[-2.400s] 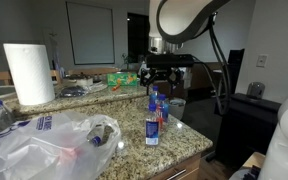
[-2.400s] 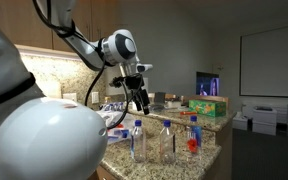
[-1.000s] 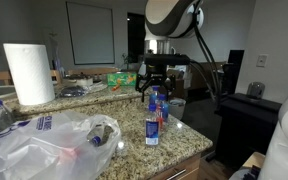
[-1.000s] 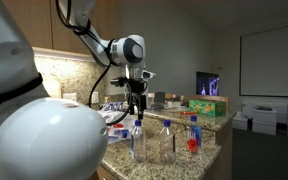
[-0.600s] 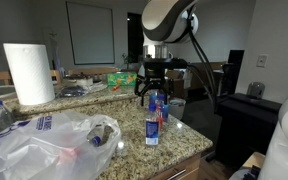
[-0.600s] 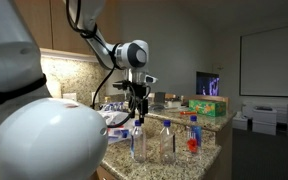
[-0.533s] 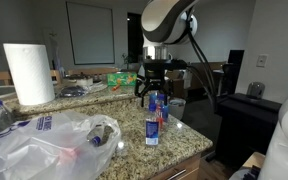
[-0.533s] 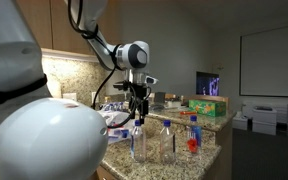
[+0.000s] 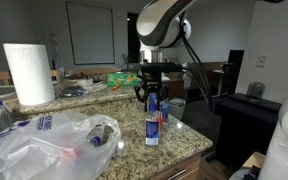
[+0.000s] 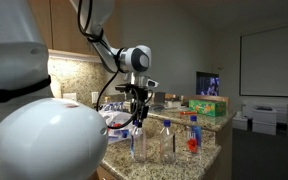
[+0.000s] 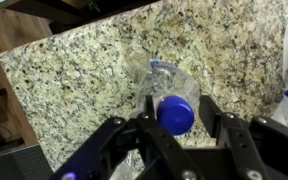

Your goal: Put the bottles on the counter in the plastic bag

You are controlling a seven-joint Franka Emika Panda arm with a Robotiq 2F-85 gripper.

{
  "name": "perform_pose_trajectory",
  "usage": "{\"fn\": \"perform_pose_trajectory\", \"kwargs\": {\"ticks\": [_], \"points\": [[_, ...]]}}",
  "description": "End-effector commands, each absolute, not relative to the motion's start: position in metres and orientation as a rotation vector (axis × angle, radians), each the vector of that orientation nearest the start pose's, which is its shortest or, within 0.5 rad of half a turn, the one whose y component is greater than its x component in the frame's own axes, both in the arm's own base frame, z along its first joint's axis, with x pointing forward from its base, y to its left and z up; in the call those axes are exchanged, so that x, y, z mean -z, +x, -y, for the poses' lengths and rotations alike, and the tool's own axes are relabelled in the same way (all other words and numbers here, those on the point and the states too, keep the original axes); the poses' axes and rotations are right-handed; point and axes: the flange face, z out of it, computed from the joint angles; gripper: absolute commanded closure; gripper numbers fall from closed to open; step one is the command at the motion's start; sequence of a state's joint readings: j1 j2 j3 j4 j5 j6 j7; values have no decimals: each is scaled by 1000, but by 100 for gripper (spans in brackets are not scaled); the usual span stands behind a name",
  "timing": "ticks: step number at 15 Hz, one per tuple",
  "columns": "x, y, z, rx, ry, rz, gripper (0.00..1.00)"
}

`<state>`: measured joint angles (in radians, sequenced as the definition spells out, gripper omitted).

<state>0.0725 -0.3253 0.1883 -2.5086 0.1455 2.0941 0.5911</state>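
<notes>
1. The bottle [image 11: 176,113] under me stands upright on the counter [image 11: 74,80], outside the bag and apart from it, with its blue cap [image 11: 176,115] facing up at me
2. My pincer [image 11: 175,100] hangs straight over that bottle, with one of its fingers [image 11: 210,112] on either side of the cap
3. The jaws are roughly half drawn in, and I cannot tell whether they press on the bottle or only flank it
4. In an exterior view three bottles [image 10: 166,140] stand in a row on the counter, and mine is the end one
5. The bag [image 9: 44,140] lies crumpled on the counter, its mouth turned toward the bottles
6. Something blue shows at the bag's mouth, too small to make out
7. A paper roll [image 9: 28,72] stands upright behind the bag
</notes>
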Motion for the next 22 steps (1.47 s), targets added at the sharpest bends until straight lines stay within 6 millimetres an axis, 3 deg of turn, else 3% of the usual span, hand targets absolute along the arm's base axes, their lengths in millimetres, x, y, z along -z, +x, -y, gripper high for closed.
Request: {"fn": "perform_pose_trajectory", "kwargs": {"ticks": [1,3,7,9,14,19,22], "points": [[-397,403,-120,-187,-3060,-614,78],[-400,404,-122,-182,-3066,-610,91],[-411,413,-122,-99,-3060,-576,91],[-429,424,-122,14,-3041,-536,91],[-451,465,-131,193,-2922,-300,91],[-435,507,-154,163,-2753,-36,91],[-404,535,-182,78,-2629,89,91]]}}
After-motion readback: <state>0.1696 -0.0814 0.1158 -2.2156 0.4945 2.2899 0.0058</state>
